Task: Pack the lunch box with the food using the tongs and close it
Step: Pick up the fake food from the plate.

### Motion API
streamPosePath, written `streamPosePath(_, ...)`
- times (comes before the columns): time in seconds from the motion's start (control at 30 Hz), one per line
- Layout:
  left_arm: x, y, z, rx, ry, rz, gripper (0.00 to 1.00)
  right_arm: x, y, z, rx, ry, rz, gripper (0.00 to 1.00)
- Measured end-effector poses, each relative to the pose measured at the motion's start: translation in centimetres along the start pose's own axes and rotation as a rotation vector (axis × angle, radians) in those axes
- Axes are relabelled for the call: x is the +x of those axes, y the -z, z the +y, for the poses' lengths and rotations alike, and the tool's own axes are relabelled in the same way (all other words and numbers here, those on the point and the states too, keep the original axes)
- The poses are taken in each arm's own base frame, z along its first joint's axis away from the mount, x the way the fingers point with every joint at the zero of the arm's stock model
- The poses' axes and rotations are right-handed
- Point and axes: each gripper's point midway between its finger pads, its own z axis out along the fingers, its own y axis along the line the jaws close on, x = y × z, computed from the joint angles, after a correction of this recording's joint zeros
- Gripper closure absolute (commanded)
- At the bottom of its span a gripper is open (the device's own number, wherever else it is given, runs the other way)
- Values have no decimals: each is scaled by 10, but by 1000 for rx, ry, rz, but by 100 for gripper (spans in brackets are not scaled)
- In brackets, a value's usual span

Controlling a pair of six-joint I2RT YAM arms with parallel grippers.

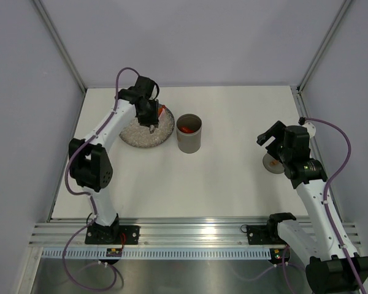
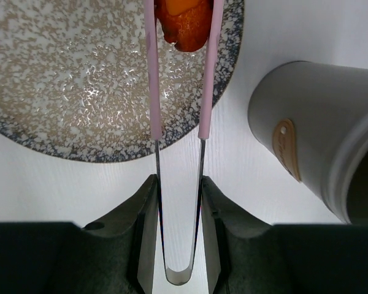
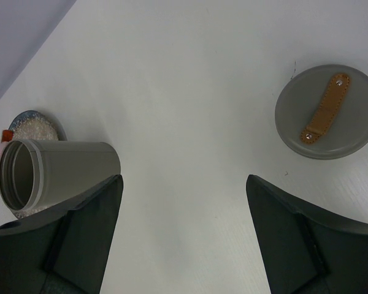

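My left gripper (image 2: 178,184) is shut on the slim pale pink tongs (image 2: 154,92), its fingers pressing both thin arms near the joined end. The tong tips squeeze an orange and red piece of food (image 2: 184,24) over the far rim of the speckled plate (image 2: 67,79). The tall grey lunch box (image 2: 322,135) stands open just right of the plate, with red food (image 1: 185,129) showing inside it. My right gripper (image 3: 184,202) hangs open and empty above bare table, beside the flat grey lid (image 3: 328,111) with its tan strap.
The plate (image 1: 141,136) and lunch box (image 1: 189,135) sit close together at the table's back left. The lid (image 1: 271,164) lies at the right, partly under my right arm. Grey walls and metal posts bound the table on three sides.
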Motion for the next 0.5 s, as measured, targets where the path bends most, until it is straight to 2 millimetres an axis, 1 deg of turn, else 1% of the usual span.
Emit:
streamPosePath(0.13, -7, 41, -2, 29, 0, -87, 100, 0, 0, 1, -4, 0, 2, 10)
streamPosePath(0.27, -4, 77, -2, 48, -4, -144, 100, 1, 0, 1, -7, -1, 4, 10)
streamPosePath(0.37, 4, 95, -5, 64, -25, -172, 100, 1, 0, 2, -8, -1, 4, 10)
streamPosePath(0.43, 15, 108, -11, 81, -56, -180, 100, 0, 0, 2, -9, -1, 3, 10)
streamPosePath(0.5, 28, 123, -24, 120, -101, -191, 100, 1, 0, 3, -13, -1, 5, 10)
